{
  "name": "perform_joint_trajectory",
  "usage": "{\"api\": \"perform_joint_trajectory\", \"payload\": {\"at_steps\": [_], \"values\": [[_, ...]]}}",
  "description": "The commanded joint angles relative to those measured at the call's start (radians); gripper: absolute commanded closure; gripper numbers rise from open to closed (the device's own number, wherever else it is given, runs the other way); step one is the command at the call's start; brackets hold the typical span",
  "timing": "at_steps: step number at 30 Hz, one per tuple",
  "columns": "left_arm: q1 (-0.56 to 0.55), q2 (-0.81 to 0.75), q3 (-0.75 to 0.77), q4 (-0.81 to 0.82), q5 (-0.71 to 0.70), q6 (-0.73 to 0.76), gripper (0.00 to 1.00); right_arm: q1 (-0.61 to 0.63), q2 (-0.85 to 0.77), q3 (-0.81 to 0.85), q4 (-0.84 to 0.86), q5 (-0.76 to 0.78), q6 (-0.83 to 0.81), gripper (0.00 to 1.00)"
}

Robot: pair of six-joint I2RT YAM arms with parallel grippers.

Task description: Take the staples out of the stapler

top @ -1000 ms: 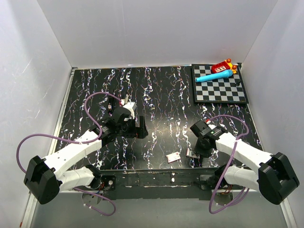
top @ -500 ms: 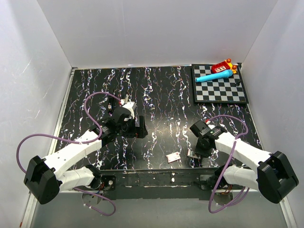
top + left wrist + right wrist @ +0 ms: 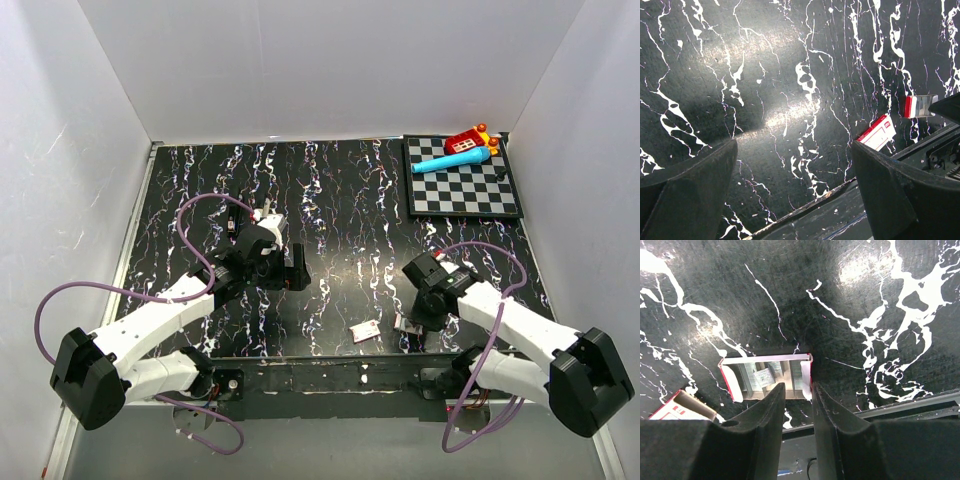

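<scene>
stapler: not made out in any view, cannot tell where it lies
left tool (image 3: 297,270): fingers spread wide, nothing between them, hovers over bare tabletop (image 3: 350,200) left of centre
right tool (image 3: 799,387): fingers narrow, slim gap, tips right at the right end of the staple tray (image 3: 765,377); cannot tell if it pinches the tray wall
staple tray: small, open, red-edged, silver staple strips inside, flat on the tabletop near the front edge
red-and-white box (image 3: 365,330): just left of the tray, apart from it, near the front edge
checkerboard (image 3: 470,195): far right corner, carries a blue object (image 3: 450,160) and a red toy (image 3: 468,140)
</scene>
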Motion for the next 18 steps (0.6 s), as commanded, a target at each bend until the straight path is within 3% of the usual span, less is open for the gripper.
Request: {"api": "perform_joint_trajectory", "payload": {"at_steps": [1, 18], "values": [[-0.004, -0.016, -0.008, 0.014, -0.017, 0.000, 0.02, -0.005, -0.044, 0.039, -0.047, 0.028, 0.012, 0.64], [-0.004, -0.017, -0.005, 0.016, -0.018, 0.001, 0.02, -0.005, -0.058, 0.034, -0.068, 0.053, 0.023, 0.65]]}}
